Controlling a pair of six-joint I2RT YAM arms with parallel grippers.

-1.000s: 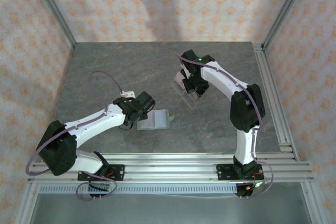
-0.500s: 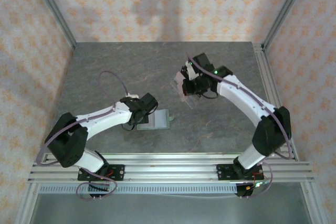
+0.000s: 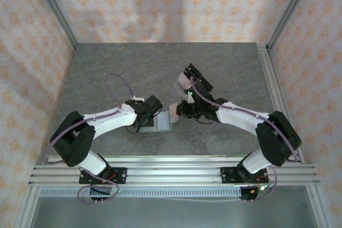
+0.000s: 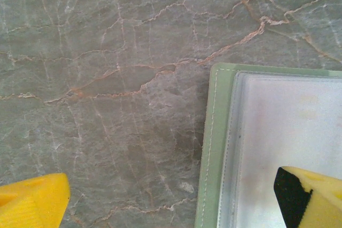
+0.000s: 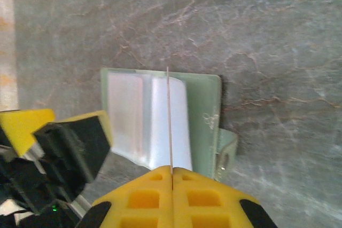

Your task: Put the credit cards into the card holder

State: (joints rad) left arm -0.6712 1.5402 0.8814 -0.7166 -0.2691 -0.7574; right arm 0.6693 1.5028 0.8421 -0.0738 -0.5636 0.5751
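Right pincer [image 5: 172, 177], clamping an edge-on credit card [image 5: 169, 121], has swung from the clear rack [image 3: 184, 83] at 1 o'clock to over the open card holder [image 5: 206, 105] at centre, insertion likely next; left pincer [image 4: 171, 198] gapes wide beside it.

A grey, veined marble-look tabletop [image 3: 123, 68] spreads beneath the left gripper [image 4: 171, 198] and right gripper [image 5: 172, 174]. Beyond them rise cream, orange-patterned walls [image 3: 160, 4].

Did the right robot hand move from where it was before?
Yes. The right gripper left the clear rack and came nearer and left, carrying a card to the green wallet.
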